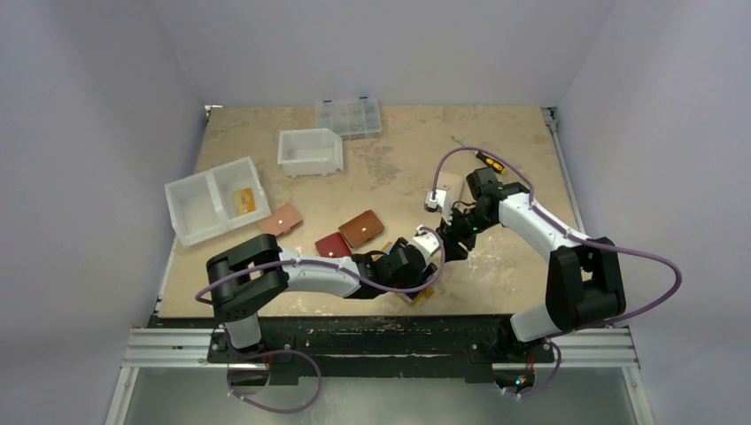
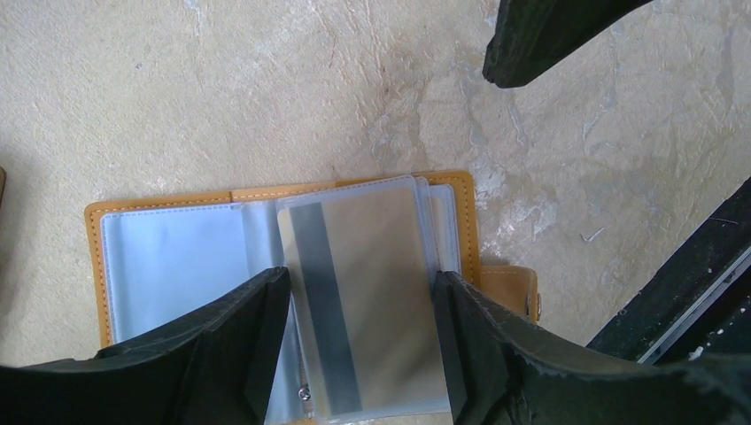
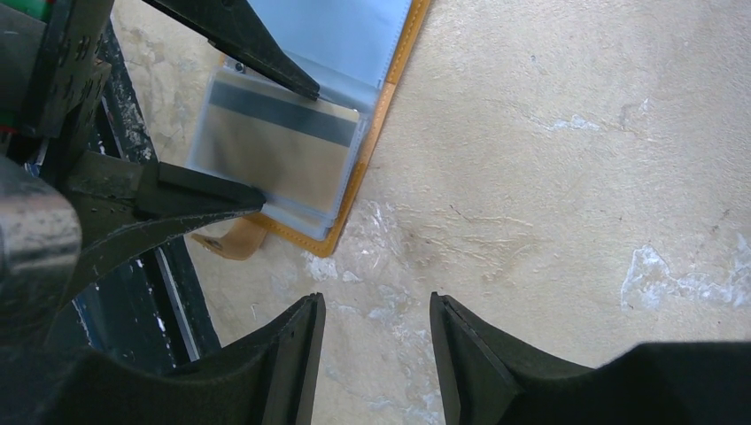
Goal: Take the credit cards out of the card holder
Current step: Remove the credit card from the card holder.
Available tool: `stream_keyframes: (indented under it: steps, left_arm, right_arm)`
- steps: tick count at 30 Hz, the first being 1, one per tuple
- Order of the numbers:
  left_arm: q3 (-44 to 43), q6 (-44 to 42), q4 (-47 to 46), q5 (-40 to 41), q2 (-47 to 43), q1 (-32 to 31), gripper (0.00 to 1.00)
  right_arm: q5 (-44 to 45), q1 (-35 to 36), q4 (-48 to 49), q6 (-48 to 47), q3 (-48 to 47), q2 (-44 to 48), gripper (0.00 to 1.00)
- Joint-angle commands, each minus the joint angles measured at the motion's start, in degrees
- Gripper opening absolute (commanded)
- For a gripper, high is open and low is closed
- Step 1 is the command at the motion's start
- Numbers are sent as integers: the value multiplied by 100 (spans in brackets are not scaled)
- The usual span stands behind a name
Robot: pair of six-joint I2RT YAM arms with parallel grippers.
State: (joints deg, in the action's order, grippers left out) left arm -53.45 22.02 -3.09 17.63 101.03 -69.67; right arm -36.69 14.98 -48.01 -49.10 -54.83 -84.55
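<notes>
- A black rail [image 1: 354, 329] runs along the table's near edge at the bottom of the top view, and both arm bases are bolted to it.
- Just above the rail, in the lower middle of that view, the card holder [image 2: 468, 221] lies open and flat on the table [image 1: 425, 168], mostly hidden under the left wrist.
- The left wrist view shows its mustard rim, its clear sleeves [image 2: 177, 266] and its snap tab [image 2: 514, 288] jutting at lower right toward the rail.
- The left gripper [image 2: 361, 276] hangs over the holder with its fingers apart. One fingertip sits at each long edge of a sleeved credit card [image 2: 381, 301] with a dark stripe [image 2: 323, 301]. I cannot tell whether they pinch it or merely bracket it.
- The right gripper [image 3: 376, 301] hangs just beyond the holder, jaws apart, with nothing between them and bare table below.
- The tabletop is pale beige board, scuffed, with whitish patches and fine scratches.
- In mid frame a dark red wallet [image 1: 333, 245] lies just beside a brown wallet [image 1: 361, 227], and a flat pinkish-tan piece [image 1: 282, 219] lies to their left.
- At left is a white divided bin [image 1: 190, 208] with a yellow-orange flat item [image 1: 245, 201] in its right compartment.
- Farther up are a small white bin [image 1: 310, 164] and, at the far edge, a clear compartment box [image 1: 348, 117].
- A screwdriver [image 1: 483, 158] lies at upper right.
- Pale lilac-grey walls [image 1: 381, 44] enclose the table on three sides.
</notes>
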Motion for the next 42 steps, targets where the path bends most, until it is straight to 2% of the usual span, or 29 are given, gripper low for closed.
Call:
stream_keyframes:
  steps: [1, 4, 7, 11, 13, 21, 30, 33, 38, 42]
  left_arm:
    - [173, 120, 26, -281, 13, 115, 64]
    - [203, 171, 37, -325, -52, 173, 63]
    - [289, 283, -41, -572, -170, 335, 57]
    - [476, 452, -289, -1138, -393, 593, 41]
    - [580, 523, -435, -1427, -489, 701, 37]
    - [967, 822, -1077, -2611, -796, 1123, 35]
    - [1225, 988, -1404, -3408, -833, 1535, 33]
    - [1231, 976, -1380, -3500, -839, 1604, 33]
    - [1281, 970, -1378, -3679, -906, 1724, 33]
    - [1317, 947, -1408, -3873, -929, 1841, 33]
  right_arm:
    - [-153, -4, -76, -130, -1, 141, 54]
    - [-171, -4, -99, -158, -2, 154, 54]
    - [-189, -4, -140, -214, -10, 178, 54]
    - [-279, -4, -233, -337, -10, 238, 54]
    - [-375, -4, -288, -434, -10, 275, 54]
    - [-818, 5, -262, -1029, 186, 792, 53]
    - [-1194, 135, 278, -1714, 770, 1611, 54]
    - [-993, 454, 638, -1676, 883, 1765, 55]
    - [-289, 1450, 1426, -1466, 1085, 2121, 59]
    - [-144, 1632, 1581, -1819, 1125, 2001, 57]
